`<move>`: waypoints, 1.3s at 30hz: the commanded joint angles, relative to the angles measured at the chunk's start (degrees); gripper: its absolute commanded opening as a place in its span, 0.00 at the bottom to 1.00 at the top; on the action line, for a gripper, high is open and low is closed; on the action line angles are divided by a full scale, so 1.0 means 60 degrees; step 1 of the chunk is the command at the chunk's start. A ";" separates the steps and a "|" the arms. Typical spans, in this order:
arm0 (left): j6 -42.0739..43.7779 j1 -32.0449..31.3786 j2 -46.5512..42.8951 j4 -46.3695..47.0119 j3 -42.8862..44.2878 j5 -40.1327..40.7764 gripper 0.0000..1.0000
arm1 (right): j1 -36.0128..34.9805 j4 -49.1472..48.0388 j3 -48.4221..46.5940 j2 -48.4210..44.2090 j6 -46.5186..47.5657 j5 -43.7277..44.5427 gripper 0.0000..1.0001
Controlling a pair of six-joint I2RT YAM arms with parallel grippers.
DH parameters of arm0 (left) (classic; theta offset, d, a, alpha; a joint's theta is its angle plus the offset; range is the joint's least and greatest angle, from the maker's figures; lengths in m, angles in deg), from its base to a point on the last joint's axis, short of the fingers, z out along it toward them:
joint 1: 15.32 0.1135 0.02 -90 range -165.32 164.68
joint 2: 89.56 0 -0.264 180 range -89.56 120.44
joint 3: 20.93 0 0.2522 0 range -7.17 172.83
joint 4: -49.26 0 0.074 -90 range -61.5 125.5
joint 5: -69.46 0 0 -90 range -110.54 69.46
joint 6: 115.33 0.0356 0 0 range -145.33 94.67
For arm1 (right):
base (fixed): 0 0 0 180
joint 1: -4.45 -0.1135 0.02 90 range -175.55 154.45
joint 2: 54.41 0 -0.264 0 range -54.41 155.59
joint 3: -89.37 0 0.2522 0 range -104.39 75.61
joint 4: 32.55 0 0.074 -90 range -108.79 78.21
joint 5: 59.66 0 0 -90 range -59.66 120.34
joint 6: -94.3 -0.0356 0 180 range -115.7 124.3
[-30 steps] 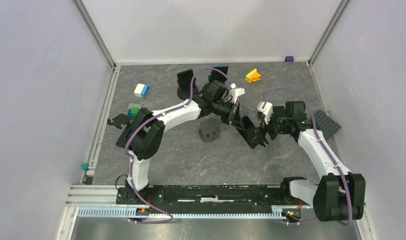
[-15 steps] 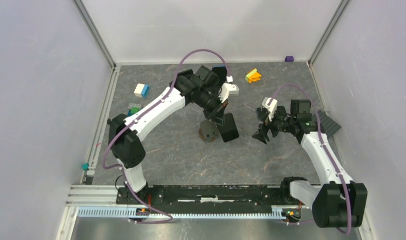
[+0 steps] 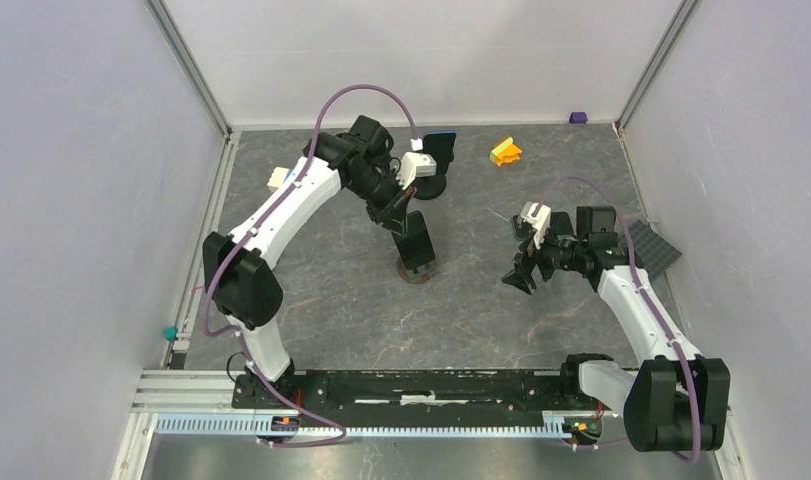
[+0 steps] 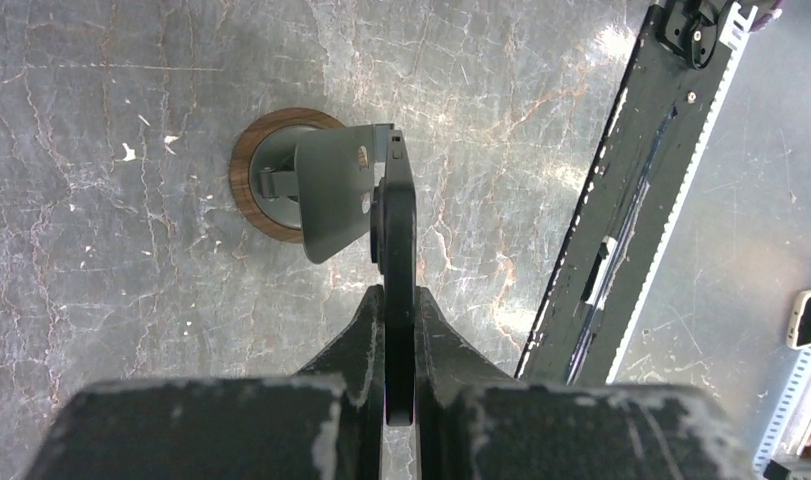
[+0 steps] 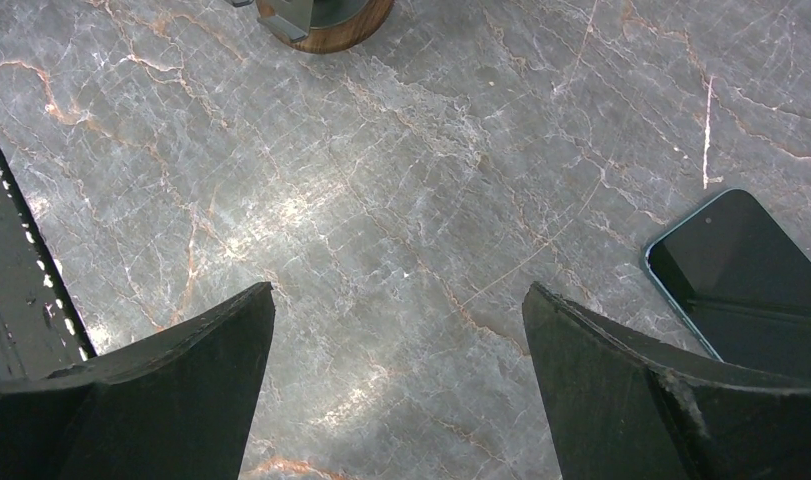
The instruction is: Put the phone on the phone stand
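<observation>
The left end effector (image 3: 409, 226) is pressed together on the phone (image 3: 418, 246), pinching it by its flat faces, so that in the left wrist view the phone (image 4: 397, 235) shows edge-on between the two fingers (image 4: 361, 330). It is held off the tabletop (image 3: 481, 320), right above the phone stand (image 3: 408, 270), which sits near the middle of the grey marbled surface. The stand (image 4: 281, 170) has a round wooden base and a grey tilted plate. The far end of the phone lies just beside the right edge of that plate (whether the two actually touch, I cannot tell). From above, the dark phone covers most of the stand, and only a bit of the wooden base shows beneath it.

The right end effector (image 3: 515, 279) hovers to the right of the stand, well apart from it, with its fingers spread wide and nothing between them. In the right wrist view (image 5: 398, 295) only bare tabletop lies between the fingers.

A second phone (image 5: 751, 270) with a blue rim lies flat, screen up, at the right edge of that view. From above, it (image 3: 442, 136) peeks out beside the right end effector. A yellow and orange block (image 3: 505, 151) sits near the back, and a grey studded plate (image 3: 653, 248) lies at the right edge.
</observation>
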 commanded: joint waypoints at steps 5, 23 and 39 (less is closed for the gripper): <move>0.0800 0.0124 0.0339 -0.0813 0.0774 -0.1255 0.02 | 0.0038 -0.0304 0.0099 0.0102 0.0061 -0.0225 0.98; 0.0517 0.0176 0.0799 -0.0331 0.0601 -0.1142 0.02 | 0.0037 -0.0173 0.0158 0.0136 0.0206 -0.0194 0.98; 0.0458 0.0162 0.0919 0.0371 0.0082 -0.0843 0.02 | 0.0037 -0.0066 0.0172 0.0228 0.0279 -0.0224 0.98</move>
